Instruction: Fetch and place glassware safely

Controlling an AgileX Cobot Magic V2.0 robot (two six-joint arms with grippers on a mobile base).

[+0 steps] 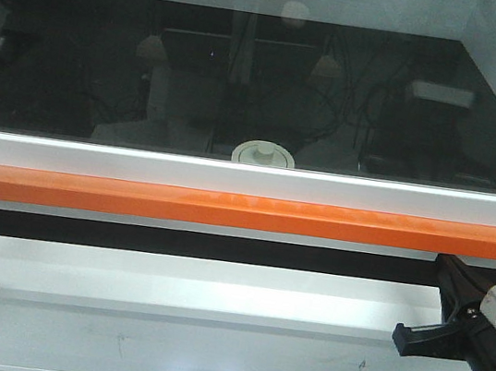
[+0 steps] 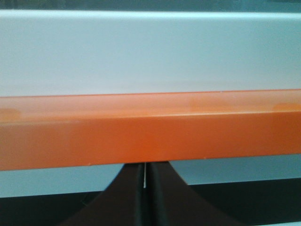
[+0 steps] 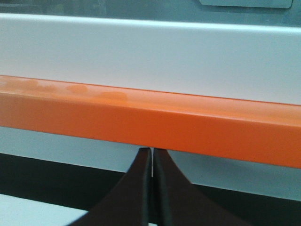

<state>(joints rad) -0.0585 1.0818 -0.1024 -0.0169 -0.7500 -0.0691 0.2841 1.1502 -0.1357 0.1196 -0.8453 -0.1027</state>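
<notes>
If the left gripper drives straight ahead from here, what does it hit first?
Most likely the orange bar, directly ahead of the left gripper, whose tips are shut; the gap between them is hard to judge.

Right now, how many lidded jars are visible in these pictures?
1. The jar sits behind the glass pane, mid-width, only its top showing above the white frame. Others may be hidden.
</notes>
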